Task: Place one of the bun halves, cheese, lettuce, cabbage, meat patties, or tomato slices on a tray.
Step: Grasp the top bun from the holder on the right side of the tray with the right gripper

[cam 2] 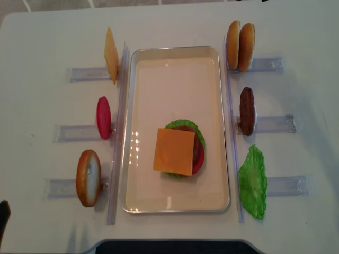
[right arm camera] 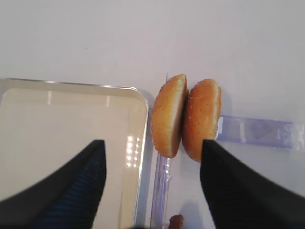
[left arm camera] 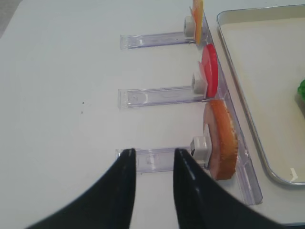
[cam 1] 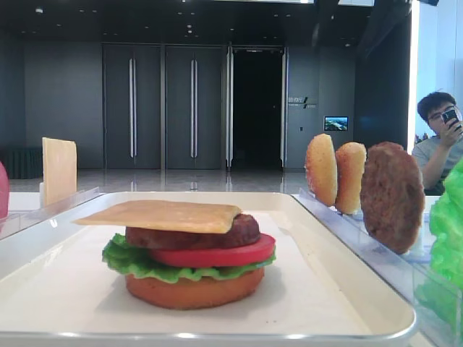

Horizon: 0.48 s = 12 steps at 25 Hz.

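The tray point(cam 2: 175, 69) lies mid-worktop point(cam 2: 42, 42), carrying a stack toward its 6 o'clock end: cheese point(cam 2: 174, 151) on top, then a meat patty point(cam 2: 199, 148), a tomato slice point(cam 1: 217, 254), lettuce point(cam 1: 130, 259) and a flat bottom bun point(cam 1: 194, 289). Two bun halves point(cam 2: 239, 45) stand on edge in a clear rack point(cam 2: 265, 64) at the tray's 1 o'clock. The right gripper point(right arm camera: 152, 183) hovers above them with its fingers spread wide, holding nothing. The left gripper point(left arm camera: 153, 183) is narrowly parted and empty, beside another bun point(left arm camera: 220, 140) at the tray's 8 o'clock.
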{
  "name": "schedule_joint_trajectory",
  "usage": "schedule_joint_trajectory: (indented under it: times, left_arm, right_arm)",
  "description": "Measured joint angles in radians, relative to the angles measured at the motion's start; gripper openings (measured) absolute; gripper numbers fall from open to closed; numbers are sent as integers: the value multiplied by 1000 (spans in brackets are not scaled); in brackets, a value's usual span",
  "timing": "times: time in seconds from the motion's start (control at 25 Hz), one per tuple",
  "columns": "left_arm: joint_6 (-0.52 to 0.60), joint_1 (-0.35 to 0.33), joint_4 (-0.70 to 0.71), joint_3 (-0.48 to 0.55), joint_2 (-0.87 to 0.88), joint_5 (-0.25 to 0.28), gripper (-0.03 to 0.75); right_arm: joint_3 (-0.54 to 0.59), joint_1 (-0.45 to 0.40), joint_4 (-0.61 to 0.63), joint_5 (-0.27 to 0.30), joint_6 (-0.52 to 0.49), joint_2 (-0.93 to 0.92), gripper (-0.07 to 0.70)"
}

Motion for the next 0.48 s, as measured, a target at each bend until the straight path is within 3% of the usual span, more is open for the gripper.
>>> schedule_joint_trajectory:
  times: [0.48]
  left_arm:
    - [0,0,0,0,0,0,211]
  right_arm:
    - [0,0,52,-79,0,134,442]
